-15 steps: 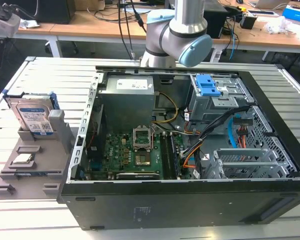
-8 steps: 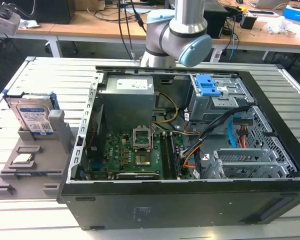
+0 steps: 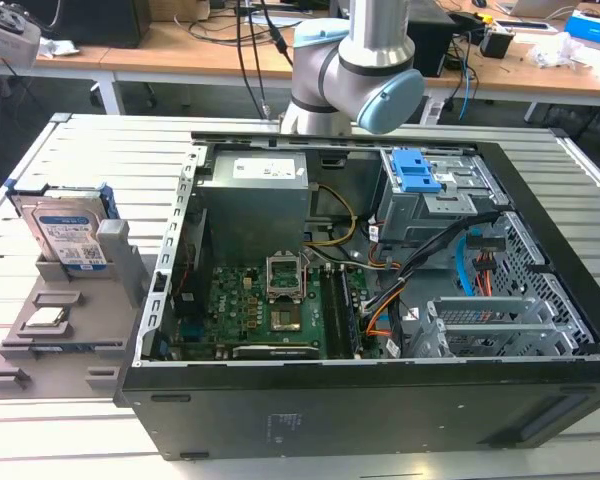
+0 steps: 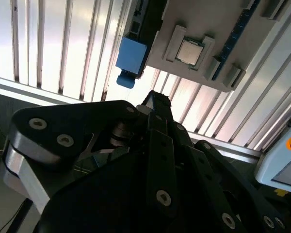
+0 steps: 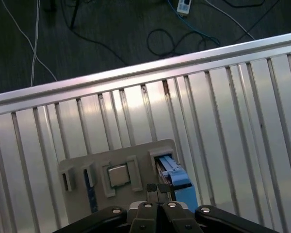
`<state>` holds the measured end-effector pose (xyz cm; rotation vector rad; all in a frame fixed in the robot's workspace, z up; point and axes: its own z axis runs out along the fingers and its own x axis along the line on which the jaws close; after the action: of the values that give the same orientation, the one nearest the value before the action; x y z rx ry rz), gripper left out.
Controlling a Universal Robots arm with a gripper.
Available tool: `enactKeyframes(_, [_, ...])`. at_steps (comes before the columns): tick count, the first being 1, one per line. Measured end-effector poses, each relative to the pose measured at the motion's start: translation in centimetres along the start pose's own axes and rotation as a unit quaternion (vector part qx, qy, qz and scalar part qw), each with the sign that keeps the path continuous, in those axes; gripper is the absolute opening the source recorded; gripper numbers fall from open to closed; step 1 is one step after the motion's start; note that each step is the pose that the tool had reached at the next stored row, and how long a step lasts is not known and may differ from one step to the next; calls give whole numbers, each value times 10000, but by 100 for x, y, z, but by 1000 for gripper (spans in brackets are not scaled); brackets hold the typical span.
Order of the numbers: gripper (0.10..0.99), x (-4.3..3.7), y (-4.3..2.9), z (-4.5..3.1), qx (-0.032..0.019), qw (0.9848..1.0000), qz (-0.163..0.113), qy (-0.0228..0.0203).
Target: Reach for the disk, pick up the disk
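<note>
I am watching the disk standing on edge in a slot of the grey holder. The holder is sitting on the slatted desk, at about nine o'clock from the open computer case in the exterior view. Upright like that, the disk is offering its upper edge and blue carrier to a grasp from above, which I am judging to be the reason it is parked so. The small square chip is lying flat in a pocket of the same holder, at about six o'clock from the disk, near it but apart.

The arm is standing behind the case at twelve o'clock. In the first wrist view the gripper is pointing straight down over the holder, with the disk's blue edge showing just beside the tips. I am judging that the disk is lying well below them and is not being touched. The jaws are drawn narrow, tips together, holding nothing. I am reading the reach as only partly made and the pick-up as not yet begun.
</note>
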<state>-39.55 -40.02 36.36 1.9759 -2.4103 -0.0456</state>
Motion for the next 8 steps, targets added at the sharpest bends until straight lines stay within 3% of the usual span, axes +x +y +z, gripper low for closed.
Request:
enactKeyframes(5, [106,0,0,0,0,9995,-313,12])
enactKeyframes(8, [106,0,0,0,0,9995,-322,12])
